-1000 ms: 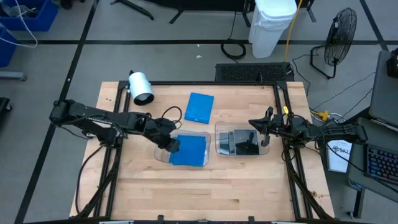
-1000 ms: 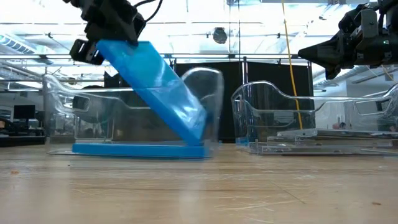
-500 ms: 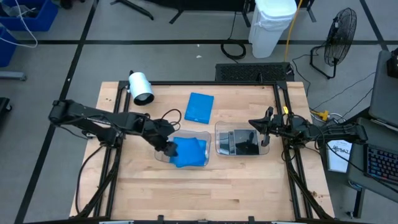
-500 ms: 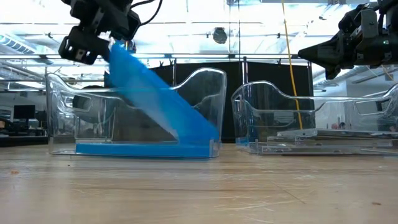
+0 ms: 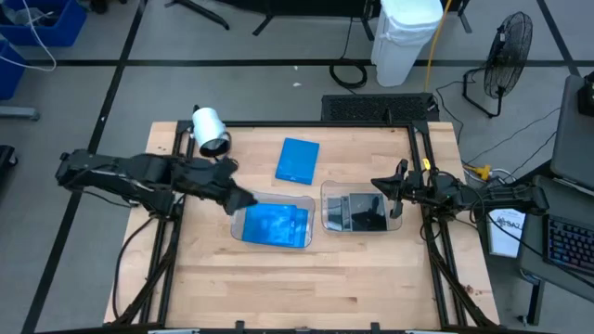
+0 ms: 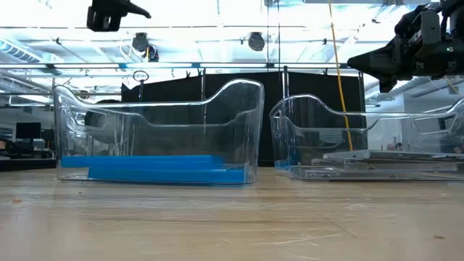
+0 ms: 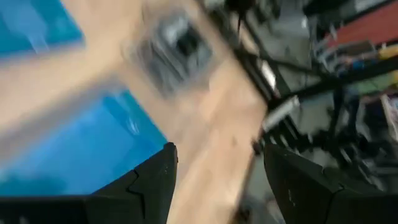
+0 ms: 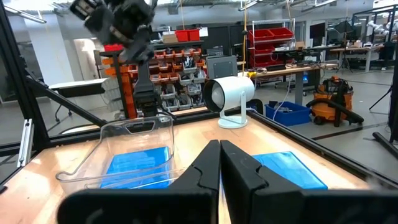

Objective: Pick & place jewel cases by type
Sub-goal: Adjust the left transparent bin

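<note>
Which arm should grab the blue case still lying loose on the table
Left. Its open tool is empty, high above the tray of blue cases, nearer the loose blue case. The right tool sits shut over the other tray.

The place is a workshop or lab: shelves with red storage bins (image 8: 268, 38), workbenches, a shop vacuum (image 8: 332, 99) and a floor fan (image 5: 506, 46).

Grey floor (image 5: 74, 102) crossed by dark tape lines, light wood counter (image 5: 306, 269) in a black frame, white bin (image 5: 408, 37), black floor fan (image 5: 509, 46), blue crates (image 5: 42, 23), shelving with red bins (image 8: 270, 40), bright ceiling lights (image 6: 217, 11).
</note>
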You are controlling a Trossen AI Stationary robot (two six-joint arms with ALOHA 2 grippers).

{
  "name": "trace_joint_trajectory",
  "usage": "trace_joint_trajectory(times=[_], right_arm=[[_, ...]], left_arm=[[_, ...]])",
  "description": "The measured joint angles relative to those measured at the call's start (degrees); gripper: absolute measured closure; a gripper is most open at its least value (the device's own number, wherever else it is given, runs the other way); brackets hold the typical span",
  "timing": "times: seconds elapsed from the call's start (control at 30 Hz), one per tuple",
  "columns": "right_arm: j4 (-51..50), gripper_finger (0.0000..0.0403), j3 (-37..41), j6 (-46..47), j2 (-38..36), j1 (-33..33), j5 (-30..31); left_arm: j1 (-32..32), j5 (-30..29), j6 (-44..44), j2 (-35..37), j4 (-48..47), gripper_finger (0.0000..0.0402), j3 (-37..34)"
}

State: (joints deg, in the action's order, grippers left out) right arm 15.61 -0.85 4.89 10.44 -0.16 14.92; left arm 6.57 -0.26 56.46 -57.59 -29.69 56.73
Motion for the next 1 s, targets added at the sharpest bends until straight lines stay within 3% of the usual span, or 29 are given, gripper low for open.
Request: trace_joint_trajectory(times=[0.13,0.23,0.5,0.8,1.0], right_arm=[[0.0,0.0399,0.0,0.0,0.0,0.0,0.0],[0.0,0.0399,0.0,0.0,0.0,0.0,0.0],[0.0,0.0399,0.0,0.0,0.0,0.0,0.0],[0.0,0.0399,0.0,0.0,0.0,0.0,0.0],[0.0,0.0399,0.0,0.0,0.0,0.0,0.0]], left_arm=[[0.1,-14.0,-11.1,1.4,-1.7,0.0160,0.0],[-0.5,-19.5,-15.5,-0.5,-3.1,0.0160,-0.1],[-4.5,-19.0,-39.3,-12.4,4.0,0.0160,-0.1],[-12.7,-22.0,-49.2,-26.8,1.7,0.0160,-0.1],[-17.1,-24.9,-62.3,-32.0,4.8,0.0160,-0.1]])
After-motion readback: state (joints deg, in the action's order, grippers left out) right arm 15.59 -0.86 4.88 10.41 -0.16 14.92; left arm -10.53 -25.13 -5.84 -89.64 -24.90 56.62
